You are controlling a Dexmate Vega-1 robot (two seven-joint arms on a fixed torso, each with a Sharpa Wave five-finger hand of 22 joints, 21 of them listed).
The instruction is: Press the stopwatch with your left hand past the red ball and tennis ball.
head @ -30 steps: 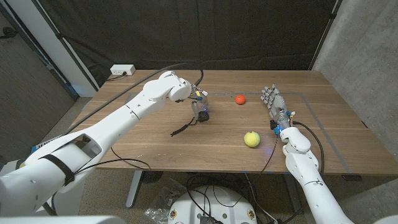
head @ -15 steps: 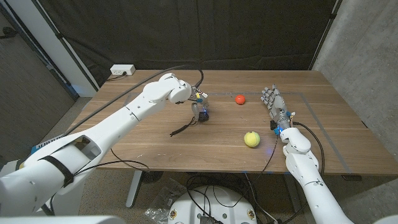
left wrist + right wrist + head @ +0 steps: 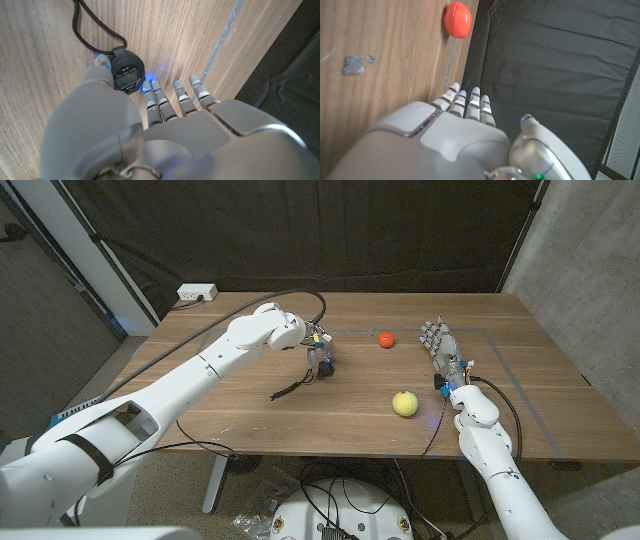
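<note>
I am holding the left hand (image 3: 319, 357) down over the stopwatch (image 3: 327, 367), fingers pointing at the wooden table (image 3: 250, 410). In the left wrist view the stopwatch (image 3: 127, 74) is lying face up between the thumb and the other fingertips (image 3: 156, 89), just beside both; whether anything is touching it I cannot tell. The fingers are apart, gripping nothing. Its black cord (image 3: 291, 388) is trailing on the robot-left side of that hand. To the hand's right, well apart, the red ball (image 3: 386, 339) and tennis ball (image 3: 404, 403) are sitting. Further right, the right hand (image 3: 438, 341) is waiting with straight fingers, holding nothing.
</note>
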